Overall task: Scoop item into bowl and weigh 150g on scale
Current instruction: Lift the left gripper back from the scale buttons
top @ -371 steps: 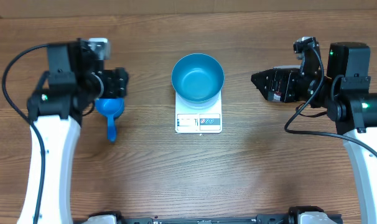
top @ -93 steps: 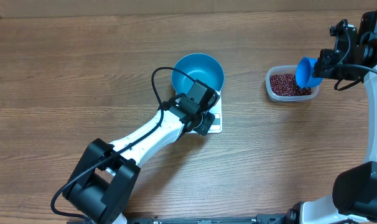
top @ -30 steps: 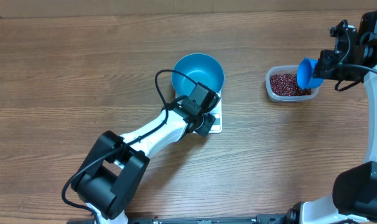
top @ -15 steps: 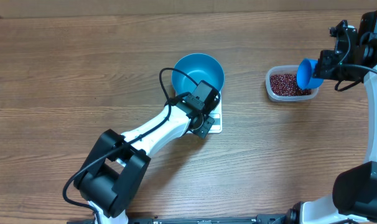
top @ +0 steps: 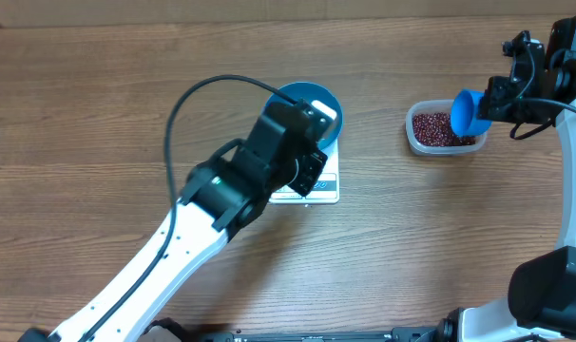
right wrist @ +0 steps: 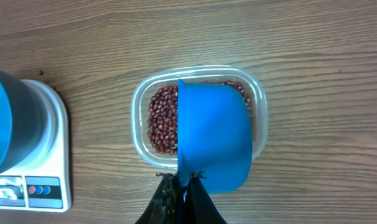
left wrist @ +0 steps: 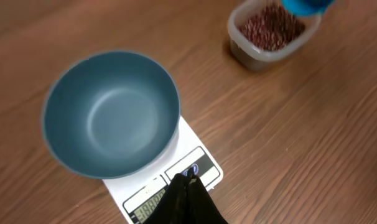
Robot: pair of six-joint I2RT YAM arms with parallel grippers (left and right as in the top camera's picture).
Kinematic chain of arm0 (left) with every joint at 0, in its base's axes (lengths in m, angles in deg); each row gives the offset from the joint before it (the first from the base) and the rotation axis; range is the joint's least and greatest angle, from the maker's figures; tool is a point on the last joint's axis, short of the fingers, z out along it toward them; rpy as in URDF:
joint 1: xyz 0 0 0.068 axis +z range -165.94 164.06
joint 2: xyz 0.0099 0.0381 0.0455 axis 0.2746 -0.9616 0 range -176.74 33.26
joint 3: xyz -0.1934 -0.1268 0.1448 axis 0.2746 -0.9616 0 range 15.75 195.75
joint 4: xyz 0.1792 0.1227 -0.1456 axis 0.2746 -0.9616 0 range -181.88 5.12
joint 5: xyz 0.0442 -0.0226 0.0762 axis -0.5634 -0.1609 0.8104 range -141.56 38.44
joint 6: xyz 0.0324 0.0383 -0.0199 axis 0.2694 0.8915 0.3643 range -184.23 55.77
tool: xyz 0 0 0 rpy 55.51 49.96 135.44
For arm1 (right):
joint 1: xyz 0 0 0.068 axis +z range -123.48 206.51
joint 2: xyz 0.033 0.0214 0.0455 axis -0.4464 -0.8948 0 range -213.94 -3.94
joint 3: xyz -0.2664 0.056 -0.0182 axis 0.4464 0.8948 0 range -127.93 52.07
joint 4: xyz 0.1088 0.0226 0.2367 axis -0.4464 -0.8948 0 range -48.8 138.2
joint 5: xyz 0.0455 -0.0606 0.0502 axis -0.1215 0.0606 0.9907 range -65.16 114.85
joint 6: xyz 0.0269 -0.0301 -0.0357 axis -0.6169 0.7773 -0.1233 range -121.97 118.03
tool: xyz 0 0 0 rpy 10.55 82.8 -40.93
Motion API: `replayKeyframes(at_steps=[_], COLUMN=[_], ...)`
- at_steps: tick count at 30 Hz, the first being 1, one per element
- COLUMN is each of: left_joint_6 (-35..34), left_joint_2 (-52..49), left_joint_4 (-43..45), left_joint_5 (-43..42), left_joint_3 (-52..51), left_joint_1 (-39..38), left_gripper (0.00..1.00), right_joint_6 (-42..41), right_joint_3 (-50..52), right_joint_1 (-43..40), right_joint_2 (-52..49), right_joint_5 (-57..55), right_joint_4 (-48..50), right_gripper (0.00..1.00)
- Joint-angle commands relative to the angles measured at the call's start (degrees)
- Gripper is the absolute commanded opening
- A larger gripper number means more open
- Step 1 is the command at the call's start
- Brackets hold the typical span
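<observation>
In the overhead view's upper right, the right tool (right wrist: 179, 182) is pinching the blue scoop (right wrist: 213, 137) directly above the beans (right wrist: 163, 121) in their clear tub (right wrist: 136, 124). The empty bowl (left wrist: 111, 115) is sitting on the scale (left wrist: 201, 152), leftward at frame centre. The left tool (left wrist: 185, 186), pressed together, is hovering over the scale's front panel.

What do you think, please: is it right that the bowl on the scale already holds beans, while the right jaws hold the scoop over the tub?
Not quite: the left wrist view shows the bowl empty. It does sit on the scale, and the right jaws hold the scoop over the tub of beans.
</observation>
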Motion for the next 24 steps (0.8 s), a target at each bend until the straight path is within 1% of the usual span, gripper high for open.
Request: replayKeyframes(at_steps=[1,3,4,5,7,8,10,13,17,19,21,24], left_joint_6=[-3.23,-2.99,-1.22,3.15,6.88,7.82,6.51,8.2,11.41,13.07,17.4,24.28], left_joint_2=[4.68,5.53,5.97,6.16,5.92,5.92,6.23,6.73,8.96,9.22,8.98,7.45], left_joint_4=[-0.04,-0.24,-0.52,-2.25,-5.27,-9.18,-15.06,-20.87,-19.61,-16.94,-14.05,-10.49], left_joint_5=[1.42,-0.28,-3.04,-7.17,-8.02,-7.98,-8.13,-8.94,-11.37,-15.02,-18.84,-18.18], left_joint_3=[0.94,0.94,0.94,0.94,0.92,0.92,0.87,0.79,-1.75,-5.18,-8.11,-11.93], left_joint_1=[4.52,7.43,9.57,12.07,13.38,13.75,13.73,13.53,14.19,16.0,17.57,19.43], left_gripper=[0.04,0.04,0.04,0.04,0.04,0.04,0.04,0.05,0.04,0.04,0.04,0.04], right_joint_6=[0.0,0.0,0.0,-0.02,0.0,-0.02,0.0,0.0,0.02,0.0,0.0,-0.02], right_joint_3=[-1.46,-1.46,-1.46,-1.46,-1.46,-1.46,-1.46,-1.46,-1.46,-1.46,-1.46,-1.46], right_joint_1=[-0.02,-0.02,-0.02,-0.02,-0.02,-0.02,-0.02,-0.02,-0.02,-0.02,-0.02,-0.02], right_joint_2=[0.35,0.35,0.35,0.35,0.35,0.35,0.35,0.35,0.35,0.35,0.35,0.35], right_joint_5=[2.58,2.75,2.73,2.75,2.73,2.73,2.69,2.64,2.67,2.67,2.69,2.71], right_joint_4=[0.26,0.26,0.26,0.2,-0.11,-0.37,-1.01,-1.51,-1.42,-1.46,-1.42,-1.46], right_gripper=[0.04,0.04,0.04,0.04,0.04,0.04,0.04,0.04,0.04,0.04,0.04,0.04])
